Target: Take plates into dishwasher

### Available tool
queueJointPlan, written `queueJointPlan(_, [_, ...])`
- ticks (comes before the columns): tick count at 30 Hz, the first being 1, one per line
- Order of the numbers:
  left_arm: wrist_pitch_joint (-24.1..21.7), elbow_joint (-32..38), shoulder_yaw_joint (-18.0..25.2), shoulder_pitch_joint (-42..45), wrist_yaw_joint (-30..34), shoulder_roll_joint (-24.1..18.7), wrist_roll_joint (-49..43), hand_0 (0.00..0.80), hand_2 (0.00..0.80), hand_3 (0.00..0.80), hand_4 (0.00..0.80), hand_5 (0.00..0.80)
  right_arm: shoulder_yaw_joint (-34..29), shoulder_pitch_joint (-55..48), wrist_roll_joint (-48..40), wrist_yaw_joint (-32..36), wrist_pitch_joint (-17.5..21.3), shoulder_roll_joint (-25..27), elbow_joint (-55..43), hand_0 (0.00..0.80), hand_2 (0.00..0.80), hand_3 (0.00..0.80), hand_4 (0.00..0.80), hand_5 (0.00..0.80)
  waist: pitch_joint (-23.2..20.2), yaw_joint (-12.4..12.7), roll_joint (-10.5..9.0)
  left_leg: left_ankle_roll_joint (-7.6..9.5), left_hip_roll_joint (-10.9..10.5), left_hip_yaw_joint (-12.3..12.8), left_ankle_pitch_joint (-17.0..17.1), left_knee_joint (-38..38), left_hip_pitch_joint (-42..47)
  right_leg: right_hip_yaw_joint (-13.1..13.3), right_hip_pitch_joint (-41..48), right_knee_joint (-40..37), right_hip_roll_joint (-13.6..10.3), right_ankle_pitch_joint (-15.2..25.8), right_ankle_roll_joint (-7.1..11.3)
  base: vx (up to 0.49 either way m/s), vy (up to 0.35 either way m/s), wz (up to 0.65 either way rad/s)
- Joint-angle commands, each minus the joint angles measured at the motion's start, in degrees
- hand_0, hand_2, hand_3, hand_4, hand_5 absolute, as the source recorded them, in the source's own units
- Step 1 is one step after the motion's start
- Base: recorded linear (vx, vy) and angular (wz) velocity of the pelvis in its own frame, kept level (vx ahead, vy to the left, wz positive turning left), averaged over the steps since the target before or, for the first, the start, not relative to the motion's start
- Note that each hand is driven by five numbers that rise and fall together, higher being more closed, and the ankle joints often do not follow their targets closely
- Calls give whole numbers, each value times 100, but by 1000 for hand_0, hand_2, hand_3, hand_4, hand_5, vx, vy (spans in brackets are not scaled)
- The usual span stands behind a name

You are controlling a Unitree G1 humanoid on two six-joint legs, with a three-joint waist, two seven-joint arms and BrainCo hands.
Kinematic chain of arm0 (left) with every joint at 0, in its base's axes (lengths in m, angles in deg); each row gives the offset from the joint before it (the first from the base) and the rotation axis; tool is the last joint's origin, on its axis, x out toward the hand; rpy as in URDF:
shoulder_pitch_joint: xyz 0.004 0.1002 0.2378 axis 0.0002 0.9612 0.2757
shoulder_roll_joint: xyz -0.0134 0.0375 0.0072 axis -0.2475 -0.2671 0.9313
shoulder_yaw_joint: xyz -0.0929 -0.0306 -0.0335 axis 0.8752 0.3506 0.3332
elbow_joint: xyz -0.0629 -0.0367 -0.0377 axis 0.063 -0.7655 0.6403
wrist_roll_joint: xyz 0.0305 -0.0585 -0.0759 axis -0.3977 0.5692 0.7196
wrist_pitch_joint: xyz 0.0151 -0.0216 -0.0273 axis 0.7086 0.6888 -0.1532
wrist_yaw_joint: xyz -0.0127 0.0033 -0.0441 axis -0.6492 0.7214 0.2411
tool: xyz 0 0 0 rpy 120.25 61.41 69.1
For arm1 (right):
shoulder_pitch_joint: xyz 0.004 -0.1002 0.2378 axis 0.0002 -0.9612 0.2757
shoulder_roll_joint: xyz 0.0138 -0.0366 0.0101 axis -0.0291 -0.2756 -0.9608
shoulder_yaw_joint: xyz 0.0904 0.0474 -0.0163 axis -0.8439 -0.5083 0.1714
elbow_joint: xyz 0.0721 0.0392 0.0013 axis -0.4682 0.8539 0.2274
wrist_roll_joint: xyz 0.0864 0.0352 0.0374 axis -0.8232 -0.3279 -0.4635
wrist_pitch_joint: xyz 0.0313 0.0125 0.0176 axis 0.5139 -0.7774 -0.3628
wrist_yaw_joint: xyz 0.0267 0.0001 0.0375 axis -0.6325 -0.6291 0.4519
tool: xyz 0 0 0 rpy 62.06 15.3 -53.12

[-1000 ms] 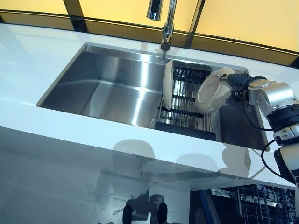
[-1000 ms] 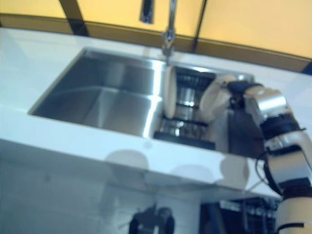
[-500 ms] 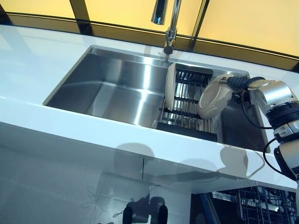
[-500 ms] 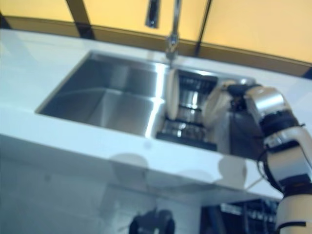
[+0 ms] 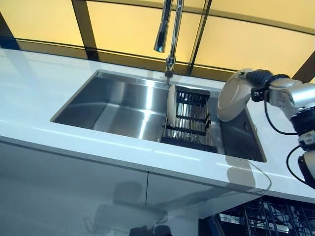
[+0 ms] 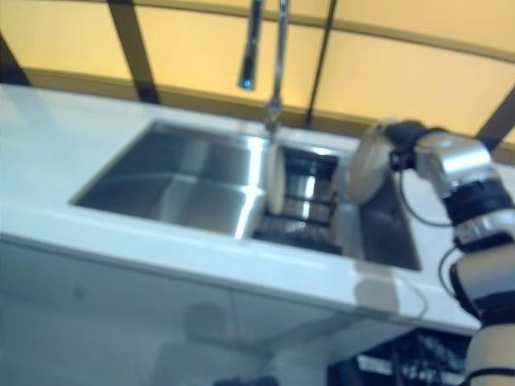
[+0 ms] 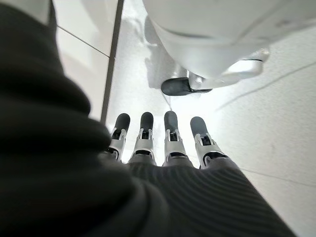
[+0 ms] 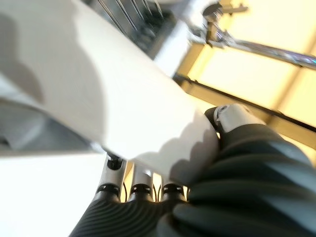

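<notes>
My right hand [image 5: 261, 78] is shut on the rim of a cream plate [image 5: 234, 94] and holds it tilted in the air above the right end of the steel sink [image 5: 118, 105]. Up close in the right wrist view, the plate [image 8: 98, 98] lies across the hand [image 8: 237, 148], thumb on top and fingers underneath. A second cream plate [image 5: 171, 105] stands on edge at the left side of the black dish rack [image 5: 189, 118] inside the sink. My left hand [image 7: 168, 143] shows only in its wrist view, fingers straight, holding nothing.
A tall faucet [image 5: 165, 29] rises behind the sink, close to the rack. White countertop [image 5: 29, 98] surrounds the sink. A wire dishwasher rack [image 5: 261, 221] shows below the counter's edge at the lower right.
My right hand has lifted the plate from beside the dish rack to above the sink's rim. The camera has also shifted, so the whole scene sits differently.
</notes>
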Motion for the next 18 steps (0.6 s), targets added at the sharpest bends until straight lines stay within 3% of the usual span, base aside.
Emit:
queueJointPlan(1, [-100, -443, -203, -79, -23, -96, -114, 0, 0, 0, 0, 0, 198, 968, 94, -174, 488, 575, 211, 800, 800, 800, 800, 800, -255, -89, -163, 79, -65, 323, -347, -8, 54, 151, 313, -2, -94, -331, 472, -21, 11, -17])
queueJointPlan(10, [-10, -439, -233, -107, -34, -78, -218, 0, 0, 0, 0, 0, 724, 1335, 1086, 284, 674, 1104, 160, 800, 800, 800, 800, 800, -483, -337, -202, 116, -33, 518, -426, -8, 174, 494, 288, -2, -20, -272, 499, -21, 0, -14])
queueJointPlan(18, [53, -374, -259, -120, 55, -114, -450, 0, 0, 0, 0, 0, 828, 1155, 1172, 784, 1004, 1726, 15, 800, 800, 800, 800, 800, -605, -639, -195, 139, 38, 848, -506, -8, 266, 785, 194, -2, 32, -185, 572, -2, -9, -24])
